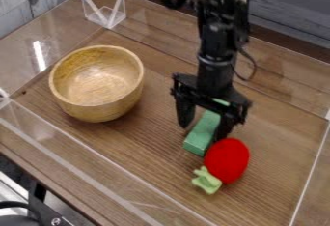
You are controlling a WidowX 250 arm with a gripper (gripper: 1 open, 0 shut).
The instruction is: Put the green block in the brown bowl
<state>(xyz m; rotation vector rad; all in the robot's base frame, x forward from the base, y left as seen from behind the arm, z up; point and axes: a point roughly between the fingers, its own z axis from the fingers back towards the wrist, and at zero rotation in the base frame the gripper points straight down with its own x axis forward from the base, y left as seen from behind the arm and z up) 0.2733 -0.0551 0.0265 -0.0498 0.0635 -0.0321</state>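
The green block [204,130] lies flat on the wooden table, right of centre, pointing up and to the right. My gripper [206,120] is down over its upper end, open, with one dark finger [184,113] on the block's left and the other on its right. The fingers straddle the block; I cannot tell whether they touch it. The brown bowl [96,82] stands empty to the left, well apart from the gripper.
A red strawberry toy [225,160] with green leaves lies just below the block, close to the right finger. A low clear wall [154,172] rings the table. A clear stand [103,11] sits at the back left.
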